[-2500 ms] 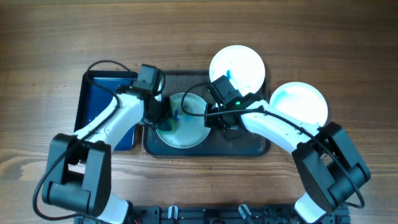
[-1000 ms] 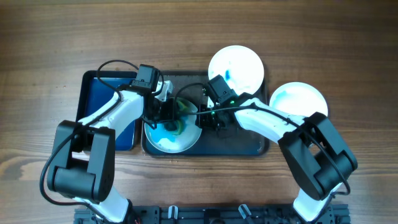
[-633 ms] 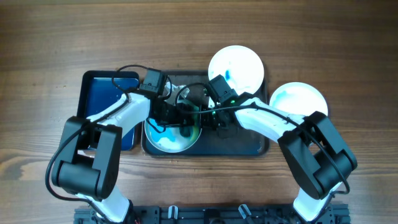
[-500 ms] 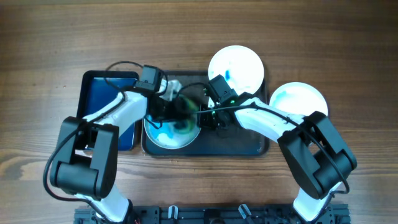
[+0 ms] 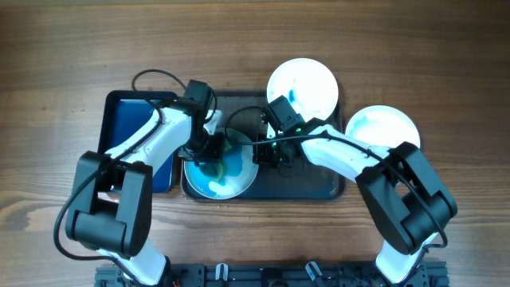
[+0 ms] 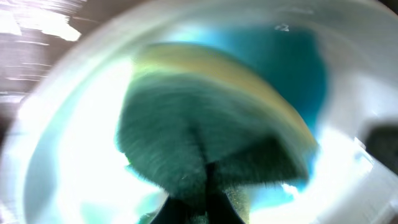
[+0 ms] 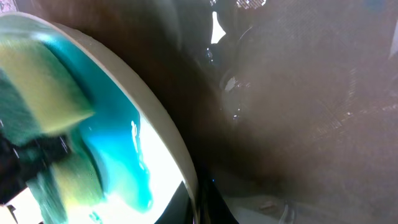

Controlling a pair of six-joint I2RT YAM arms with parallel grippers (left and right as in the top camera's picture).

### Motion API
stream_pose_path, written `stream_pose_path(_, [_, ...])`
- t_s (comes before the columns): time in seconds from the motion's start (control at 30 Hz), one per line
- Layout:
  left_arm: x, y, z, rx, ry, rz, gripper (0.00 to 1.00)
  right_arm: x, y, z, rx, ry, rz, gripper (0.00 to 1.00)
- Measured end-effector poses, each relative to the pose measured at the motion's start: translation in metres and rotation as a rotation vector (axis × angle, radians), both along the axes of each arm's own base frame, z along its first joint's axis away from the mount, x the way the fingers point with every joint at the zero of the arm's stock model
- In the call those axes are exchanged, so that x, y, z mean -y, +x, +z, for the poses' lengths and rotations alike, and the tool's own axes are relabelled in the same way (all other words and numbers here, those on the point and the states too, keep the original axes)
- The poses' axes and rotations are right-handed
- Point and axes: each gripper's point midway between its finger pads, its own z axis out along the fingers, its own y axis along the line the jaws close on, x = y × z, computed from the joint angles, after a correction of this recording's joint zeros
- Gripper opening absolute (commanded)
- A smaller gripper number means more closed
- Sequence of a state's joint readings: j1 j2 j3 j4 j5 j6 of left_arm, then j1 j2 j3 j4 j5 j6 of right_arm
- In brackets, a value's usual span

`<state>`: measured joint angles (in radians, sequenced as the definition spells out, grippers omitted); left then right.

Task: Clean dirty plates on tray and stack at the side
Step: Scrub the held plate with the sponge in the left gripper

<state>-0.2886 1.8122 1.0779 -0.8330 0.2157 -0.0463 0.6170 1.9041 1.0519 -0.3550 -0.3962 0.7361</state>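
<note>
A white plate (image 5: 221, 177) smeared with blue lies on the dark tray (image 5: 315, 185). My left gripper (image 5: 209, 151) is shut on a green and yellow sponge (image 5: 221, 156) pressed onto the plate; the sponge fills the left wrist view (image 6: 205, 143). My right gripper (image 5: 261, 151) is shut on the plate's right rim, seen in the right wrist view (image 7: 186, 174). Two white plates lie on the table: one with a blue smear behind the tray (image 5: 303, 86), one at the right (image 5: 382, 131).
A blue tray (image 5: 127, 135) lies to the left of the dark tray. Cables loop over the back of the dark tray. Bare wooden table (image 5: 255, 40) lies behind.
My left gripper has scrubbed the sponge back and forth over the plate and now sits at its upper left. More blue smear shows. The right gripper has kept its hold on the rim.
</note>
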Motion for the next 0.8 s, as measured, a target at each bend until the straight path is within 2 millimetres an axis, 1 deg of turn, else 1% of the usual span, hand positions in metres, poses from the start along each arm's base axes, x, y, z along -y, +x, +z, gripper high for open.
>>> stream_pose_path(0.07, [0.021,-0.013,0.003,-0.032,-0.109,-0.09,0.04,0.0,0.0,0.0,-0.001,0.001,-0.001,0.04])
stream_pose_path(0.13, [0.032,-0.017,0.004,-0.037,-0.17,-0.132,0.04,0.0,0.0,0.0,-0.001,0.0,-0.002,0.04])
stream_pose_path(0.2, [0.039,-0.011,0.005,-0.004,-0.208,-0.145,0.04,0.002,0.002,0.0,0.0,0.0,-0.007,0.04])
stream_pose_path(0.27, [0.044,0.009,0.005,0.076,-0.22,-0.116,0.04,0.004,0.005,0.0,0.001,-0.001,-0.021,0.04])
stream_pose_path(0.33, [0.04,0.03,0.003,0.145,-0.178,-0.043,0.04,0.005,0.006,0.0,0.0,0.0,-0.029,0.04])
stream_pose_path(0.37, [0.031,0.049,0.002,0.206,-0.117,0.043,0.04,0.005,0.006,0.0,-0.001,0.0,-0.032,0.04])
stream_pose_path(0.4, [0.026,0.052,0.002,0.215,-0.093,0.075,0.04,0.005,0.006,0.0,-0.002,0.0,-0.035,0.04])
stream_pose_path(0.47, [0.011,0.062,0.006,0.232,0.004,0.168,0.04,0.005,0.007,0.0,-0.001,-0.001,-0.037,0.04])
stream_pose_path(0.53, [-0.006,0.076,0.021,0.263,0.11,0.232,0.04,0.005,0.007,0.0,0.0,0.0,-0.039,0.04])
stream_pose_path(0.63, [-0.018,0.09,0.044,0.295,0.184,0.269,0.04,0.005,0.006,0.0,-0.004,-0.003,-0.038,0.04])
stream_pose_path(0.67, [-0.024,0.093,0.057,0.294,0.215,0.296,0.04,0.005,0.006,0.0,-0.004,-0.003,-0.037,0.04])
stream_pose_path(0.73, [-0.03,0.087,0.07,0.26,0.249,0.331,0.04,0.009,0.003,0.0,-0.021,-0.027,-0.034,0.04])
stream_pose_path(0.8, [-0.031,0.085,0.077,0.245,0.252,0.357,0.04,0.018,0.001,0.001,-0.034,-0.093,-0.027,0.04])
